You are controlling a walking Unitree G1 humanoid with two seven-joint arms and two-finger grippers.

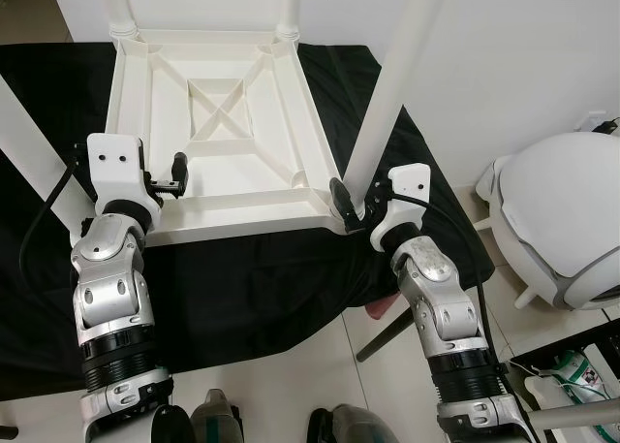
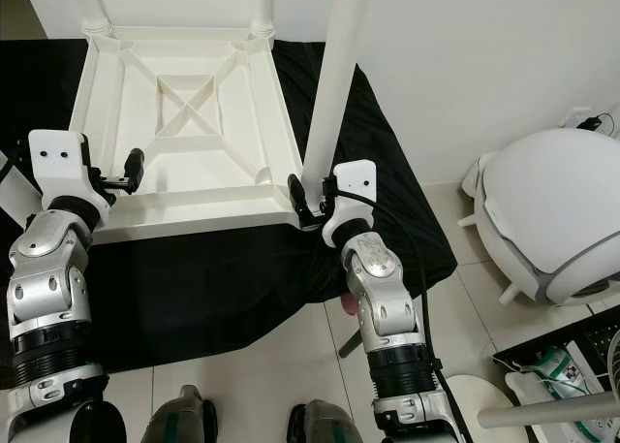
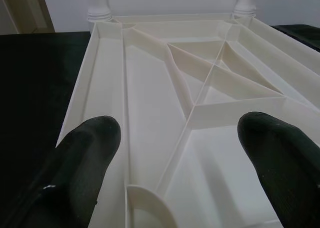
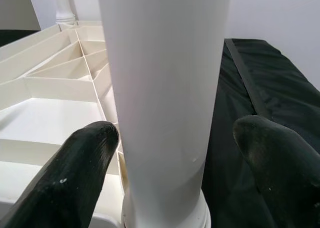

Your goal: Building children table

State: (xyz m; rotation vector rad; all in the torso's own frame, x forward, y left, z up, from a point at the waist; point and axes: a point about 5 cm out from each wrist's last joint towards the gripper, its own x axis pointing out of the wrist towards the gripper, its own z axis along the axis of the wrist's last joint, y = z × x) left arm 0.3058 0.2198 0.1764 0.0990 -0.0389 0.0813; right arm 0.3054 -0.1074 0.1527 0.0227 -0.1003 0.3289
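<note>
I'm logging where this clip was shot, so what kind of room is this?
Probably a room in a home, used as an assembly spot: a white plastic table top lies upside down on a black cloth over tiled floor, beside a plain white wall.

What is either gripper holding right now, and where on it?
Nothing is clamped. The right gripper is open around the base of the white table leg; contact can't be told. The left gripper is open over the upturned tabletop.

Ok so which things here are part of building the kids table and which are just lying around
Part of the job:
upturned white tabletop
white table leg at its near right corner
two far legs
right gripper, fingers either side of the leg
left gripper, open over the tabletop

Lying about:
black cloth
white domed appliance
</note>
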